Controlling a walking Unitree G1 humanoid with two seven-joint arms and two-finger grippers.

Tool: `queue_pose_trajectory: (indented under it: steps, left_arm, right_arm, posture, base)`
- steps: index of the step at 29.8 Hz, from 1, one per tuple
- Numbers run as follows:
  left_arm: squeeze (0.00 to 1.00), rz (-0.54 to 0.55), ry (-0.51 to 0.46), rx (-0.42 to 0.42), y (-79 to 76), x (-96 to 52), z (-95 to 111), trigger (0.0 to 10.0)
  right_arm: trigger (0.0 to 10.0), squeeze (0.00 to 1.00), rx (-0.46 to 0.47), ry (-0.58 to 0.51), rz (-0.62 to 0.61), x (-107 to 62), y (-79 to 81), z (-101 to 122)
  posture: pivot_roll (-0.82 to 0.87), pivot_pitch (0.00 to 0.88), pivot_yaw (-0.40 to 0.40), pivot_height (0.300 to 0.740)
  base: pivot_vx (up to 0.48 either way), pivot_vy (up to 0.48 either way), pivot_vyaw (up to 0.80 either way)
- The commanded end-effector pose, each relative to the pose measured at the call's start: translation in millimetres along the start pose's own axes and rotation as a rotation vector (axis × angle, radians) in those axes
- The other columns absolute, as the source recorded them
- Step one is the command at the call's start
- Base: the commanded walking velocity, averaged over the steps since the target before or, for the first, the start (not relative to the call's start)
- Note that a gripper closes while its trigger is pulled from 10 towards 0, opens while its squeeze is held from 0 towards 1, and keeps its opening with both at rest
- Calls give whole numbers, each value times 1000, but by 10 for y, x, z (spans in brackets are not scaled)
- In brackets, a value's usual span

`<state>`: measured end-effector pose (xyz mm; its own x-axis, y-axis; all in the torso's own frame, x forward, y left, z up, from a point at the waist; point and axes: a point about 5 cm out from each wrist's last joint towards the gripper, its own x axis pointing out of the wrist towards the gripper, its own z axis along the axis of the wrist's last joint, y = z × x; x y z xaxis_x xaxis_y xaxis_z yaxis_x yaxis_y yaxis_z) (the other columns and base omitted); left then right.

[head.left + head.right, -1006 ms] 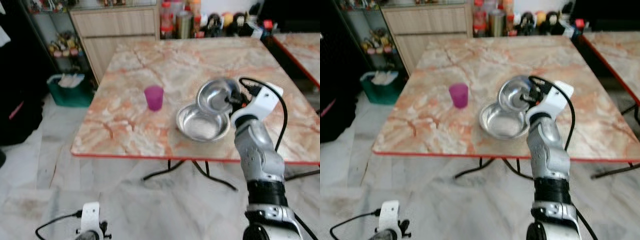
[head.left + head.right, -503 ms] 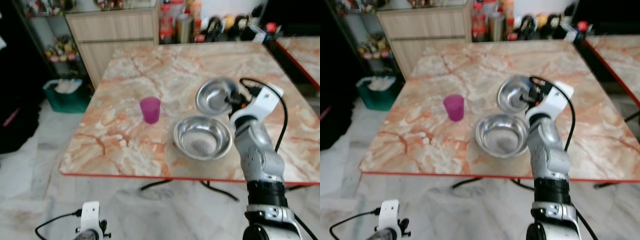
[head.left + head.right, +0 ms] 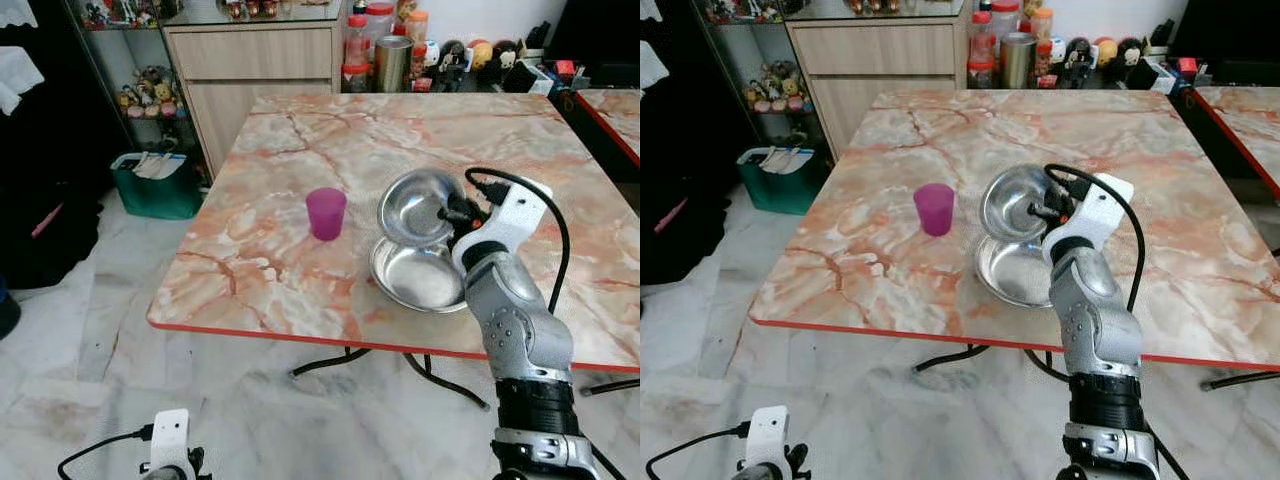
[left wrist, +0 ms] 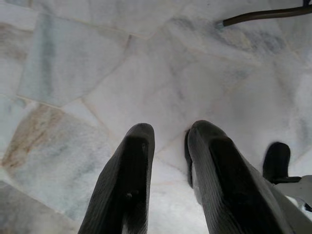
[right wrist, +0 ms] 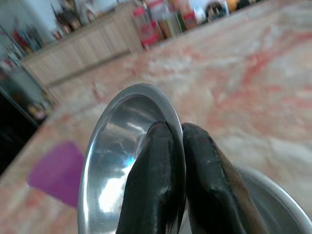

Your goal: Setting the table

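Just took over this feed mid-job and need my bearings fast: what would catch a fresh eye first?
The right gripper pinches the rim of a shiny steel bowl, holding it tilted above a second steel bowl near the front edge of the orange-veined marble table. A small purple plastic cup stands upright on the table to the robot's left of the bowls. The left gripper hangs over the pale marble floor.

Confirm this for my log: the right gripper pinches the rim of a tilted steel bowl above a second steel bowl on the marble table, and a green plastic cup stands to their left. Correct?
One detail is wrong: the plastic cup is purple, as the left eye view shows. The rest holds: the right gripper pinches the rim of the tilted steel bowl above the second steel bowl on the marble table.
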<state>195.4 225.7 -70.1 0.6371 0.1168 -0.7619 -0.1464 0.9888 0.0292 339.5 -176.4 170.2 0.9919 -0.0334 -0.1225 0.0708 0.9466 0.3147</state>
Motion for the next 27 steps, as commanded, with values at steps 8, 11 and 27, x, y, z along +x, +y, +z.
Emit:
queue_pose_trajectory:
  steps: [8, 11, 27]
  left_arm:
    - [0, 8, 37, -3, 121, -30, -82, 10000]
    - [0, 8, 39, -3, 126, -32, -88, 10000]
    - [0, -30, 44, 10, -250, 6, -104, 10000]
  right_arm:
    - [10000, 0, -8, 36, -9, -75, -46, -28]
    - [10000, 0, -8, 38, -9, -78, -45, -28]
    - [10000, 0, 45, 63, -8, -149, -15, -55]
  posture:
    - [-51, 97, 51, 740]
    - [-51, 97, 51, 740]
    - [-52, 95, 56, 740]
  base:
    - [0, 0, 0]
    - [0, 0, 0]
    - [0, 0, 0]
